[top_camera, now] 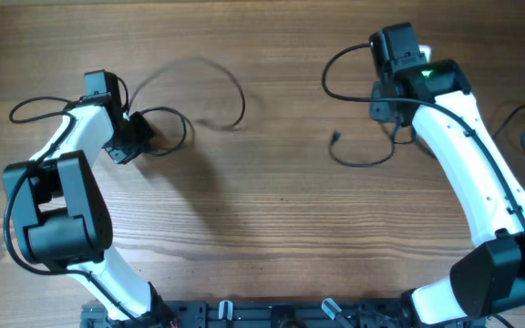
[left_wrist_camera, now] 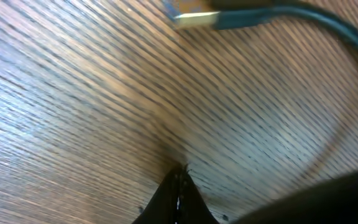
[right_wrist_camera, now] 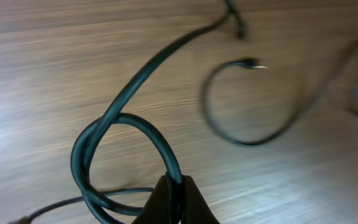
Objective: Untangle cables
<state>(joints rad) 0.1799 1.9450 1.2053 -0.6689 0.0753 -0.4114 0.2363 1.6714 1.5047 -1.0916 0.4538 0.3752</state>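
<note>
- Bench: light brown wood grain, fills every view; a black mounting rail runs along its near edge between the two arm bases.
- Left end effector: fingers pressed together, tips low over the bench on the left side. Whether anything is pinched cannot be told.
- Left cable: lies flat on the bench just ahead of those fingers, ending in a metal plug.
- Right end effector: fingers pressed together, pinching the right cable at a small crossed loop.
- Loose strand: curls on the bench beyond, on the right side, apart from the pinched loop; blurred.
</note>
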